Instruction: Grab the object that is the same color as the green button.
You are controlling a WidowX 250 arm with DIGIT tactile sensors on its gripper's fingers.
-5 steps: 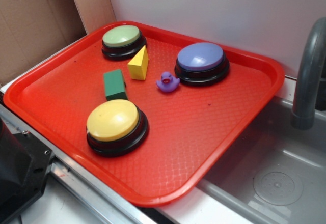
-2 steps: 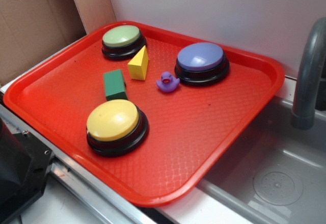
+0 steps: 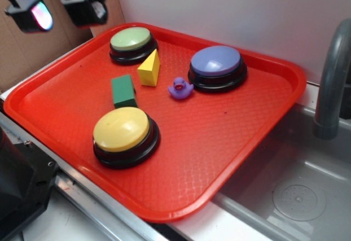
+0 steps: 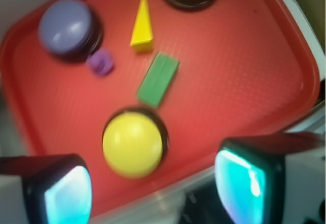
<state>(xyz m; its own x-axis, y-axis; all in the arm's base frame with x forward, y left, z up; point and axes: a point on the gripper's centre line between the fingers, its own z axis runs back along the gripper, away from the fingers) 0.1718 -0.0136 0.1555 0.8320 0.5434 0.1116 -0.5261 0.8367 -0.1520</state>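
Green block (image 3: 123,91) on tray (image 3: 219,142), end effector (image 4: 153,188) high above — wide open, empty

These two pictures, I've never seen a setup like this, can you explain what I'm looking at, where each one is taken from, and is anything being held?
The side view shows a red tray beside a sink. At its top left, the robot arm's gripper hangs above the tray, open and holding nothing. The other picture comes from a camera on the robot's wrist, looking down past its two fingers. On the tray lie a green button, a yellow button, a purple button, a green block, a yellow wedge and a purple duck.
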